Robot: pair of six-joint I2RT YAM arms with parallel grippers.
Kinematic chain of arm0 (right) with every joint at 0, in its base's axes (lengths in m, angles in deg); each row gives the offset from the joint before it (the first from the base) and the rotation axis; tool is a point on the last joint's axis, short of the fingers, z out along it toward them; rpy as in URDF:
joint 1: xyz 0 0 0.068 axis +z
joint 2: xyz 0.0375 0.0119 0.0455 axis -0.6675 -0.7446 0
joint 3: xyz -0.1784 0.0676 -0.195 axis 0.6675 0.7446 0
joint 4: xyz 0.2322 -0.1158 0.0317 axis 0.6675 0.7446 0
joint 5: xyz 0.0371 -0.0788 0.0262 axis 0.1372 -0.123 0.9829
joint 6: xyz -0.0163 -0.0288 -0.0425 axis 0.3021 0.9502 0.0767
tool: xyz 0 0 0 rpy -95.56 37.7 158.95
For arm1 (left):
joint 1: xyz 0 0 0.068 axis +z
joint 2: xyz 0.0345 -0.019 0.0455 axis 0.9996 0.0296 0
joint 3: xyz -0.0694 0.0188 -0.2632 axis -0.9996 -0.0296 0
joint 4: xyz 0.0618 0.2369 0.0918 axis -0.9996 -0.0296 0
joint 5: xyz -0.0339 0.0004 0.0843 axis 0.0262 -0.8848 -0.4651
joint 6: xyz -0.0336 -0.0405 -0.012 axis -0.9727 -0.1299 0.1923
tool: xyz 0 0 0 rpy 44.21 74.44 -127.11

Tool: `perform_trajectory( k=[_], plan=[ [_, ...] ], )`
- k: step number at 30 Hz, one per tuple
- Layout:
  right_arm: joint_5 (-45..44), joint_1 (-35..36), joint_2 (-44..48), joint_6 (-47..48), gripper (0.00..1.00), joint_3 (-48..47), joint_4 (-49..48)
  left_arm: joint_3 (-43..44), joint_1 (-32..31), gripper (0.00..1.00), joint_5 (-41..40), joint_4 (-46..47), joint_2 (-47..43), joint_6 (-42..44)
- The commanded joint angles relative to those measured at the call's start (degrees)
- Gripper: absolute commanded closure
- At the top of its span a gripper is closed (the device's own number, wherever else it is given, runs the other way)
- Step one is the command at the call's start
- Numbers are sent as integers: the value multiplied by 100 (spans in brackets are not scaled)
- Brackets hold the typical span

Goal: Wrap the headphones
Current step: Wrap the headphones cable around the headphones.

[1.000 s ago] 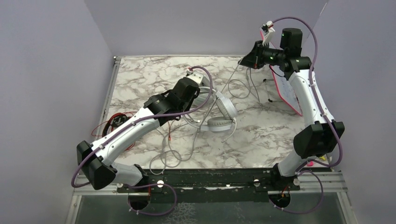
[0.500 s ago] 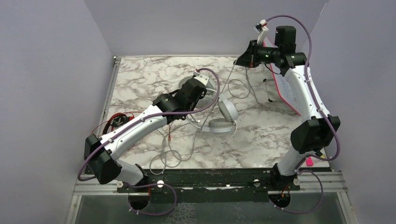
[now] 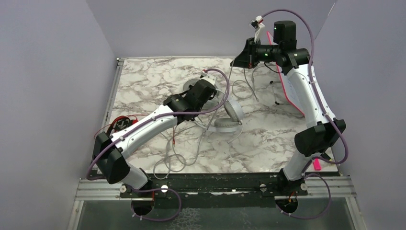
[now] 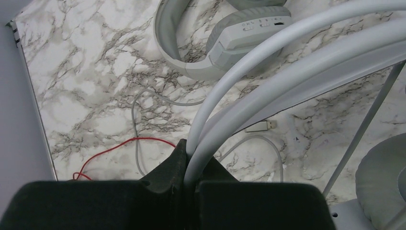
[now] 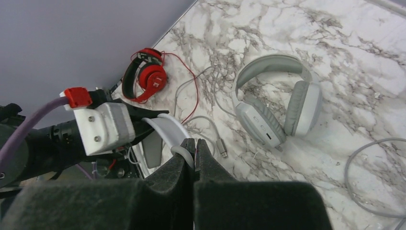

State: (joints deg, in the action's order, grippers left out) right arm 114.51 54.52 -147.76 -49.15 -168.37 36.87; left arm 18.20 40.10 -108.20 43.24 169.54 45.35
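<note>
Winding is judged in hand. The white-silver headset's headband [image 4: 297, 62] is clenched in the left gripper [image 4: 191, 177] above mid-worktop. A thin grey cable [image 4: 364, 127], apparently its own, is pinched taut in the right gripper [image 5: 194, 153], raised over the far middle, just right of centre. Looping round the band is called for next. Room is narrowed by the light grey headset [image 5: 277, 105] nearby, and bare worktop is seen at the far left corner.

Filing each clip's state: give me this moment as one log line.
left jaws: shut on white headset band | right jaws: raised, shut on grey cable | grey headset, red headset: on table
</note>
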Motion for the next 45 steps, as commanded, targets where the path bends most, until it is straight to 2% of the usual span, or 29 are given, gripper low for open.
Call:
perform_trajectory(
  k=[1,7,10,16,19,23,28,32,36,41,45],
  plan=[
    [33,133,294,-47,100,-170,-230,231,2,100,-454,-1087,373,124],
    [56,501,741,-395,100,277,-88,649,454,100,-774,-1090,639,-367],
    [101,695,1030,-965,100,803,-445,919,698,100,-1082,-1095,751,-720],
    [-123,1281,1527,-2695,99,2097,-1840,2048,796,100,-1322,-1038,1280,-1272],
    [-339,1569,1874,-3471,100,2884,-2885,2621,829,100,-1471,-1000,1481,-1532],
    [-697,1749,2231,-4030,99,3501,-3733,3210,967,100,-1101,-822,1601,-1982],
    [-1595,1990,2698,-3857,96,3999,-3989,3860,1049,100,-490,-518,1612,-2462],
    [-2419,2234,3152,-3523,91,4646,-4652,4330,1067,100,-297,-364,1650,-2636],
    [-2646,2403,3383,-3236,90,5200,-5478,4709,1076,100,-216,-332,1650,-2733],
    [-3444,3222,3598,-2206,86,5889,-6337,5151,1079,100,-83,-302,1604,-2747],
    [-3875,3571,3728,-1791,87,6531,-6998,5454,1081,100,-41,-311,1551,-2551]
  ],
)
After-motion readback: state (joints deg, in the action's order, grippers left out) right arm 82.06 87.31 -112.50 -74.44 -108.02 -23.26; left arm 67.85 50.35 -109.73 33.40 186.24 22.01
